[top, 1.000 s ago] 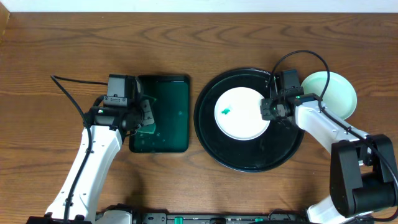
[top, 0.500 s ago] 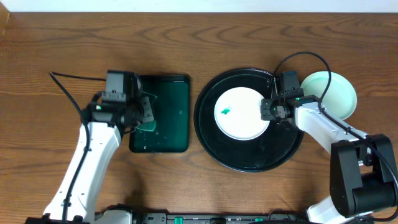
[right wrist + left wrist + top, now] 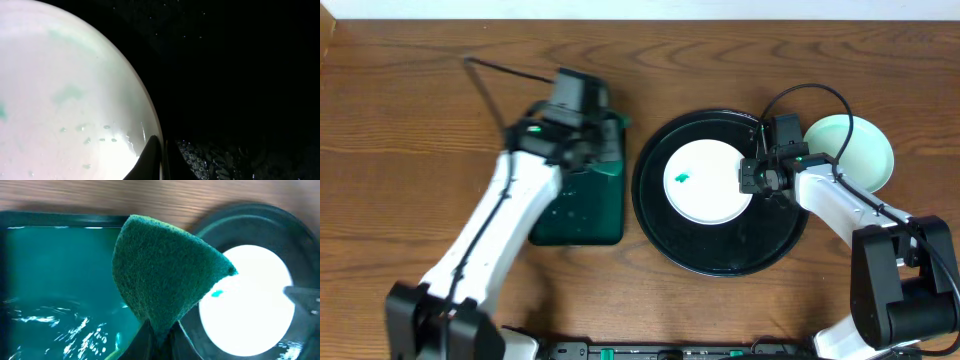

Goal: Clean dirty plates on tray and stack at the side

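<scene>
Plain brown wood-grain tabletop [image 3: 400, 60] under even light, edged by a pale white strip [image 3: 720, 8] along the top.

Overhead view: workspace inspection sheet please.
Surface: brown wooden table.
Job's things: large round black tray holds one white round plate with a green smear; a pale mint plate sits off the tray, to its right.
Also for the job: rectangular dark green tray holding water, left of the black tray.
Grippers: left gripper shut on a green scouring sponge; right gripper shut on the white round plate's rim.
Cables: black cable loops above the right arm; another trails from the left.
Surroundings: white wall along the far edge.
</scene>
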Motion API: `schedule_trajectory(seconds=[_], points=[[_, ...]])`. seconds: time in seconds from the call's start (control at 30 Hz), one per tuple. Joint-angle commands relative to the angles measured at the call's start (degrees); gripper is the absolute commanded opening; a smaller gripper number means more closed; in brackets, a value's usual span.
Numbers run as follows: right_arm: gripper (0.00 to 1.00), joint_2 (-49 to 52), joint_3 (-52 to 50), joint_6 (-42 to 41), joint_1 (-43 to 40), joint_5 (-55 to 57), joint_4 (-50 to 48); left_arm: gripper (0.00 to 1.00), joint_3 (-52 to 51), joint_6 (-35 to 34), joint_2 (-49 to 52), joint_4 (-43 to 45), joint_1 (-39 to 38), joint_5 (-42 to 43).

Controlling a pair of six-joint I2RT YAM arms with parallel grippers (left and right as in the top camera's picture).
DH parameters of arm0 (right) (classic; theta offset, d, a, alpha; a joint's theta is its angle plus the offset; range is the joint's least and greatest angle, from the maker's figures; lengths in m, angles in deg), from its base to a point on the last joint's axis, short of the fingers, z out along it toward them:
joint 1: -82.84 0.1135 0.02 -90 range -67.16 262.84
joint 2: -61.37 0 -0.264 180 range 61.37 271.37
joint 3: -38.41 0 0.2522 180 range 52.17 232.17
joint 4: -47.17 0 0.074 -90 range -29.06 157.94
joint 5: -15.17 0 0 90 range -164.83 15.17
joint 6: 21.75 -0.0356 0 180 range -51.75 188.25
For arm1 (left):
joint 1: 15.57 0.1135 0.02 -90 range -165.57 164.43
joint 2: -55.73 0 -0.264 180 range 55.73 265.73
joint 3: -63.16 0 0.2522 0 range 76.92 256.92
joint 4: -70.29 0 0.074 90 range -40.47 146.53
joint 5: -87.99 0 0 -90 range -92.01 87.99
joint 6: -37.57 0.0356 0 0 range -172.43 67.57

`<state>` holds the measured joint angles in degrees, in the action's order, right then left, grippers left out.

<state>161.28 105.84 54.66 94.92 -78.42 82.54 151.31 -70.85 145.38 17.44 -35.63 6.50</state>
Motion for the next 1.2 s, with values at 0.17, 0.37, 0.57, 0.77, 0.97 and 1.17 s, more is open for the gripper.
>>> schedule_trajectory(seconds=[0.17,0.37,0.57,0.77,0.97,1.17], points=[[0.02,0.55,-0.59,-2.25,0.39,-5.07,0.0,0.07,0.85,-11.21,9.53,11.41,-11.28,0.07],[0.02,0.55,-0.59,-2.25,0.42,-6.91,0.22,0.07,0.85,-14.71,13.42,15.3,-14.25,0.04],[0.01,0.55,-0.59,-2.27,0.42,-8.72,0.28,0.07,0.85,-14.97,14.84,15.23,-14.91,-0.15],[0.02,0.55,-0.61,-2.78,0.42,-8.7,0.5,0.07,0.5,-17.18,14.84,14.71,-15.06,-1.25],[0.01,0.55,-0.61,-3.17,1.09,-8.46,0.42,0.07,-1.33,-20.5,14.86,14.53,-15.06,-4.37],[0.01,0.55,-0.61,-3.13,2.25,-6.64,0.26,0.07,-1.44,-20.48,14.86,14.53,-15.08,-4.55]])
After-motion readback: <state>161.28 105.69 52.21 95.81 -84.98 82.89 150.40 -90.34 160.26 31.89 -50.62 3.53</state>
